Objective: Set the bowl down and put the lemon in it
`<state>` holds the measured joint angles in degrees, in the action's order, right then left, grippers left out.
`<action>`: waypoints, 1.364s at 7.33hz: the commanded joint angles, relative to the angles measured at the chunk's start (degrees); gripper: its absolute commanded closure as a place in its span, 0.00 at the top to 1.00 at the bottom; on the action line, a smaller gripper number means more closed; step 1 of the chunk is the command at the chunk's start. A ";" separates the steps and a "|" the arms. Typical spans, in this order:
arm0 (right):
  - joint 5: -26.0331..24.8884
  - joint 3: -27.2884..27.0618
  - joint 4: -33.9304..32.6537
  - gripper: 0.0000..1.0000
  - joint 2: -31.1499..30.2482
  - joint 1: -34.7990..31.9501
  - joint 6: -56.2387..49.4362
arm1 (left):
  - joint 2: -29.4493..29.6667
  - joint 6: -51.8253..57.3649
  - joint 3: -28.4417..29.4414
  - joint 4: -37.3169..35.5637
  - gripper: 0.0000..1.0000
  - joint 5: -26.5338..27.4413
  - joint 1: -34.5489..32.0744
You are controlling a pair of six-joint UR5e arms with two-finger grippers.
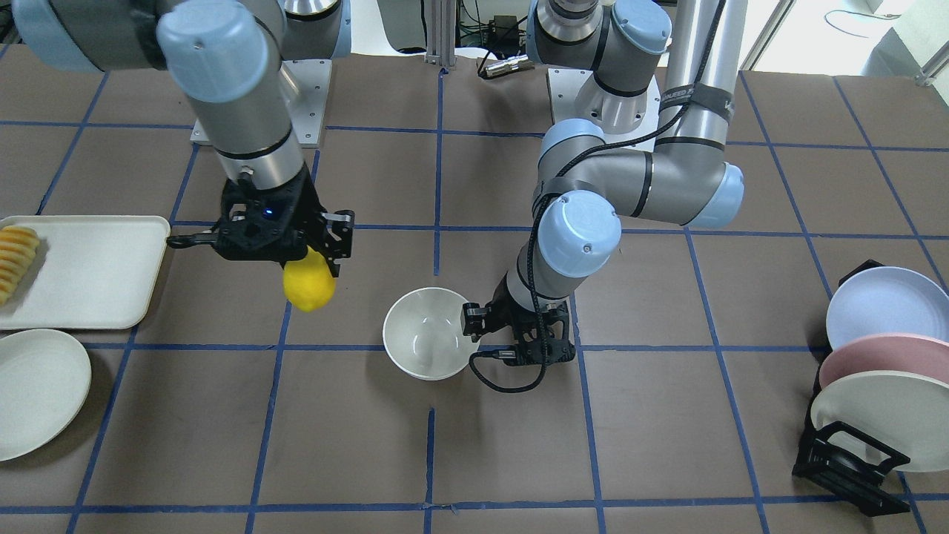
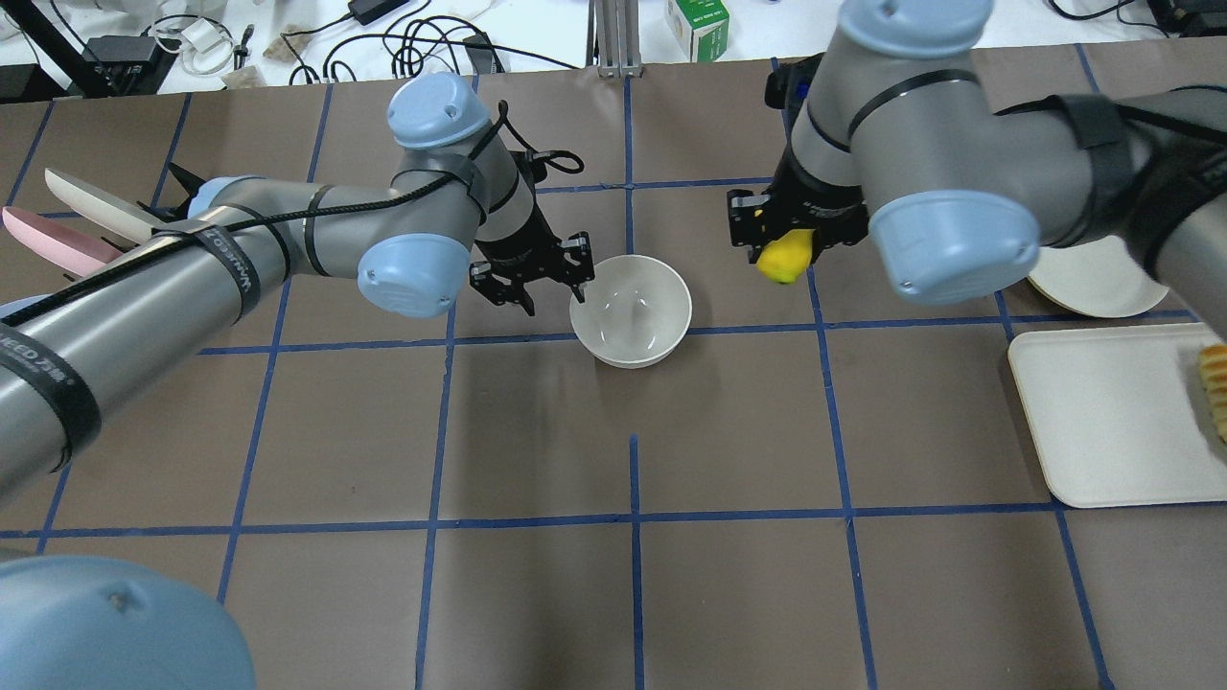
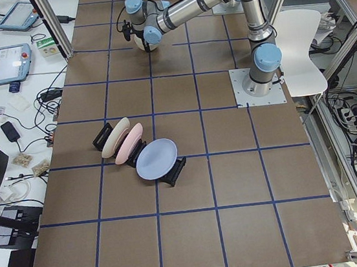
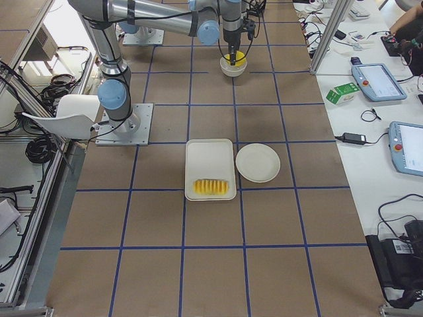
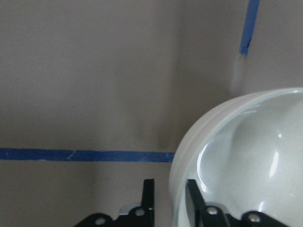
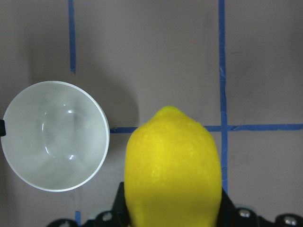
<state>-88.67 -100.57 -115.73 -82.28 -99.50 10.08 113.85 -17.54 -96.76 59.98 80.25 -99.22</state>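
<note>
The off-white bowl stands upright on the brown table, also seen in the overhead view. My left gripper straddles its rim, one finger inside and one outside. In the left wrist view the outer fingertip stands a small gap off the bowl's wall, so the jaws are slightly open. My right gripper is shut on the yellow lemon and holds it above the table, to the side of the bowl and apart from it. The right wrist view shows the lemon and the bowl below.
A cream tray with ridged yellow sliced food and a flat cream plate lie on the right arm's side. A black rack with pastel plates stands on the left arm's side.
</note>
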 commanded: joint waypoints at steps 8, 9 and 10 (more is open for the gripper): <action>-5.38 0.20 -20.42 0.90 21.27 -14.49 10.40 | -17.23 17.36 13.80 30.88 1.00 8.34 10.63; -5.38 0.46 -19.98 1.00 21.02 -14.49 9.79 | -19.35 17.36 12.49 32.99 1.00 8.17 10.19; -5.20 0.63 -19.45 1.00 19.62 -13.88 8.48 | -19.81 17.10 12.22 33.01 1.00 8.17 10.19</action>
<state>-93.99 -100.15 -135.73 -61.75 -113.85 19.80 95.56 -0.24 -83.87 91.91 88.45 -88.89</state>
